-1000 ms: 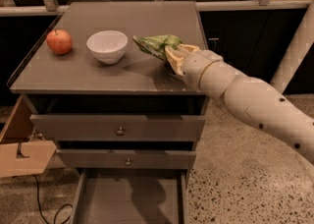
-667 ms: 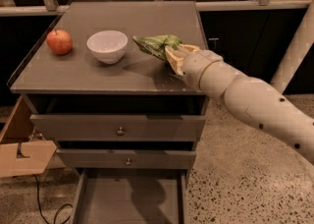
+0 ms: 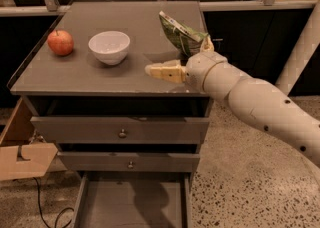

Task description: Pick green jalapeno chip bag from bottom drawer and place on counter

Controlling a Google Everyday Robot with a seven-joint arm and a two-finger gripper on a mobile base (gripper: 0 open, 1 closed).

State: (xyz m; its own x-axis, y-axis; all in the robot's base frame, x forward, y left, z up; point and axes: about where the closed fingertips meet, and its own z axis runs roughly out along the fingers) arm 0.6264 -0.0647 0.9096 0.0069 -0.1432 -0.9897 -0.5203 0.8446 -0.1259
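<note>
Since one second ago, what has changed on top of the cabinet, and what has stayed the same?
The gripper has opened over the counter: its fingers, shut on the green bag before, are now spread apart. The bag was held then; now it stands tilted up, slightly further right, beside the far finger. The apple, the bowl and the open bottom drawer stayed as they were.

Red apple [image 3: 60, 42] left of white bowl [image 3: 109, 47], cardboard box [image 3: 20, 157], floor cable [image 3: 42, 203]

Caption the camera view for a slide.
Open gripper beside the tilted chip bag on the counter, near a bowl and apple; bottom drawer open.
</note>
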